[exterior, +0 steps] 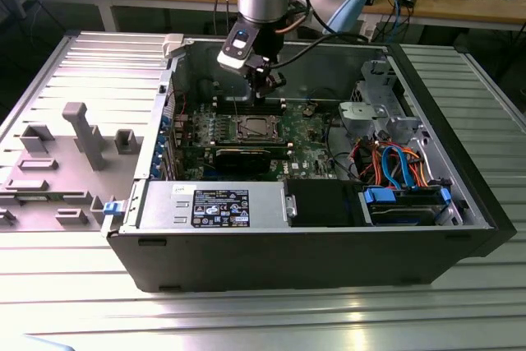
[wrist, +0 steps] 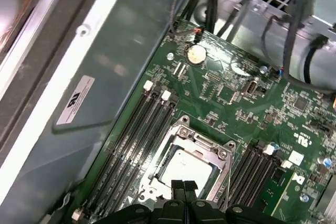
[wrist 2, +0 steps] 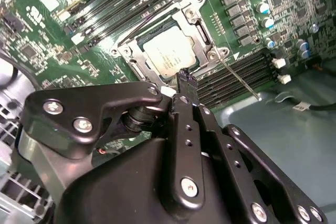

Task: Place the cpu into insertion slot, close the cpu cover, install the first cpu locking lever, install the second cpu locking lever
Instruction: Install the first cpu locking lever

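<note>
1. The cpu is seated in the insertion slot on the green motherboard, inside an open computer case.
2. The gripper is held above the socket's edge, its jaws closed together on nothing.
3. The cpu cover is laid flat around the chip.
4. A thin lever rod is seen slanting over the memory slots.

The chip has a silvery-grey top inside a silver metal frame, on a green circuit board lined with black memory slots. The gripper is black. Blue and orange cables lie in the dark case, on a ribbed grey table.
</note>
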Controlling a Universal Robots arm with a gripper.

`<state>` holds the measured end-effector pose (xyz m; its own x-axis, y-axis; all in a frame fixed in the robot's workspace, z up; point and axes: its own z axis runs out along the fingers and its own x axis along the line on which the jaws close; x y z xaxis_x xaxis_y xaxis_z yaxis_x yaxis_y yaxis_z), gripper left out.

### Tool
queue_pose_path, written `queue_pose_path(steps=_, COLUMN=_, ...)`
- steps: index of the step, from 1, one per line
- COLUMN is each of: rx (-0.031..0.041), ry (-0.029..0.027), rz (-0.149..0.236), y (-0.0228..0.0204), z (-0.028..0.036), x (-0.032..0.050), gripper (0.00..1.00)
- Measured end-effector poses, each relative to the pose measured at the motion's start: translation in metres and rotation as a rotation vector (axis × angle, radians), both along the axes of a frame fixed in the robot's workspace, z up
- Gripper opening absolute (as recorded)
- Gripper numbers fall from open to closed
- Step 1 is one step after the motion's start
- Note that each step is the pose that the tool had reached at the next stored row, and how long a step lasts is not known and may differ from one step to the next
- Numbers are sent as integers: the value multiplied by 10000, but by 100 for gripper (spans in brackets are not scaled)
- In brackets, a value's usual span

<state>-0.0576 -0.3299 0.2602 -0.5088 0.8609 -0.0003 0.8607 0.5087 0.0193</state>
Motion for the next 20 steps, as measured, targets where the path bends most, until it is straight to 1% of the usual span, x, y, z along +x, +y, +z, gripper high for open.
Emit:
queue_pose_path(steps=1, rx=0, ry=-1, rz=214, y=0, z=-1, x=0, gripper=11)
queue_pose_path(steps=6, rx=-1, ry=0, rz=987, y=0, z=-3, x=0, gripper=11)
queue_pose_path(steps=7, rx=-1, ry=0, rz=1233, y=0, z=-4, x=0, gripper=11)
queue_pose_path(steps=14, rx=0, ry=0, rz=2295, y=0, z=-8, x=0, gripper=11)
queue_pose_path(steps=16, rx=0, ry=0, rz=2841, y=0, z=-10, x=0, gripper=11)
queue_pose_path(steps=20, rx=-1, ry=0, rz=3486, y=0, z=-11, x=0, gripper=11)
